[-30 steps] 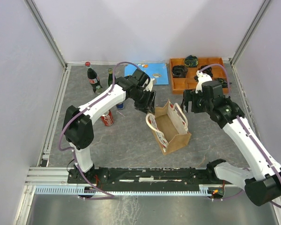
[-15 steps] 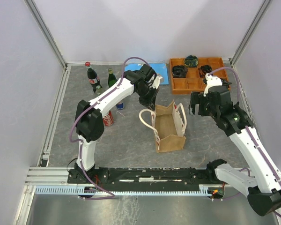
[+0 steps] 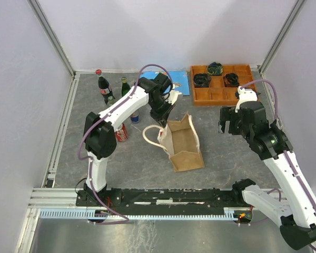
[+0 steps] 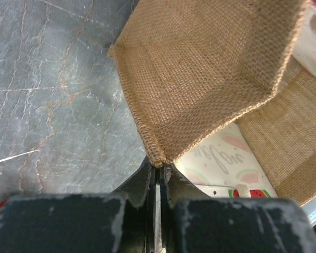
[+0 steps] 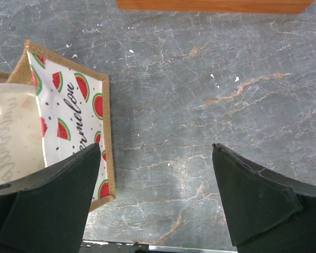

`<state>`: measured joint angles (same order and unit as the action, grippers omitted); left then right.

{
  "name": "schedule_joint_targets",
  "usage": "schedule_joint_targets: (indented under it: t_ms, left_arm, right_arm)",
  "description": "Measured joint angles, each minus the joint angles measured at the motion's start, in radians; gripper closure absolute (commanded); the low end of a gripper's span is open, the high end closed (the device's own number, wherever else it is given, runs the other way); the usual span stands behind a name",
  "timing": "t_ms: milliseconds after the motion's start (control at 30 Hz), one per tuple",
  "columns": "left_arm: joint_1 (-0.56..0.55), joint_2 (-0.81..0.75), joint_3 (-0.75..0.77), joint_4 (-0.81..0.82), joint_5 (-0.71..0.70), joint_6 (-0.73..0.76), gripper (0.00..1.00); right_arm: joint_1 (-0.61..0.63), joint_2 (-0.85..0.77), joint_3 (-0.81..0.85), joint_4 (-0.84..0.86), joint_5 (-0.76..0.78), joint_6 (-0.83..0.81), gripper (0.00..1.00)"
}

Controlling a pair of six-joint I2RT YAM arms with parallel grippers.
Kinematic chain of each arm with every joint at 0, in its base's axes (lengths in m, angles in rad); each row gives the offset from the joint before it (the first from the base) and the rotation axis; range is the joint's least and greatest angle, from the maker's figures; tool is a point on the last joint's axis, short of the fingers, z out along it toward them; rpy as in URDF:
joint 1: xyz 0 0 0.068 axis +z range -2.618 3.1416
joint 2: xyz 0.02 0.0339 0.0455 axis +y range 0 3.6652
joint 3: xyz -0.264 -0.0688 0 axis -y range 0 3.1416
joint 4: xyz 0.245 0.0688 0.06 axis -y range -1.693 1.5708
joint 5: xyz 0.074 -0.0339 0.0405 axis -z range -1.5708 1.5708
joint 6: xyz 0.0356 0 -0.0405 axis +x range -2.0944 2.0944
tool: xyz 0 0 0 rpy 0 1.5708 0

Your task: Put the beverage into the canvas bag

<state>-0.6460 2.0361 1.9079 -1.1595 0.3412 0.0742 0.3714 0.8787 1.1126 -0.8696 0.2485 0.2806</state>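
Observation:
The canvas bag [image 3: 184, 145] stands open in the middle of the table, one cream handle [image 3: 150, 136] hanging off its left side. My left gripper [image 3: 166, 117] is shut on the bag's far-left top corner. In the left wrist view the jaws [image 4: 157, 167] pinch the burlap rim of the bag [image 4: 200, 79]. The right gripper [image 3: 233, 126] hangs open to the right of the bag with nothing in it; its wrist view shows the gripper [image 5: 157, 158] over bare table beside the bag's watermelon-print side [image 5: 68, 105]. The beverages stand at the far left: a cola bottle [image 3: 102, 84], a green bottle [image 3: 125, 86] and a red can [image 3: 121, 133].
An orange compartment tray [image 3: 221, 100] with dark items sits at the back right. A blue sheet [image 3: 180, 84] lies behind the left arm. A blue can [image 3: 135, 117] stands under the left forearm. Metal rails edge the table.
My left gripper went from open to shut on the bag's rim, and the bag swung round and shifted left. The right arm drew back to the right, away from the bag.

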Motion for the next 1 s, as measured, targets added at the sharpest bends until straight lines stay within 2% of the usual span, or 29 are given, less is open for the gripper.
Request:
schedule_joint_targets:
  t_ms: [367,767,800,867,933,967,1000]
  left_arm:
    - [0.039,0.0,0.052,-0.126,-0.049,0.123,0.97]
    - [0.042,0.0,0.093,-0.183,-0.06,0.133,0.96]
    - [0.042,0.0,0.092,-0.183,-0.06,0.133,0.91]
    - [0.042,0.0,0.091,-0.182,-0.06,0.133,0.68]
    - [0.042,0.0,0.091,-0.179,-0.059,0.133,0.36]
    - [0.042,0.0,0.091,-0.177,-0.059,0.135,0.25]
    - [0.042,0.0,0.091,-0.177,-0.058,0.137,0.18]
  right_arm:
    - [0.0,0.006,0.0,-0.008,0.0,0.001,0.05]
    - [0.0,-0.003,0.0,-0.008,0.0,0.003,0.05]
    - [0.0,-0.003,0.0,-0.008,0.0,0.003,0.05]
    - [0.0,-0.003,0.0,-0.008,0.0,0.003,0.05]
    - [0.0,-0.003,0.0,-0.008,0.0,0.003,0.05]
    - [0.0,-0.003,0.0,-0.008,0.0,0.003,0.06]
    - [0.0,-0.003,0.0,-0.008,0.0,0.003,0.05]
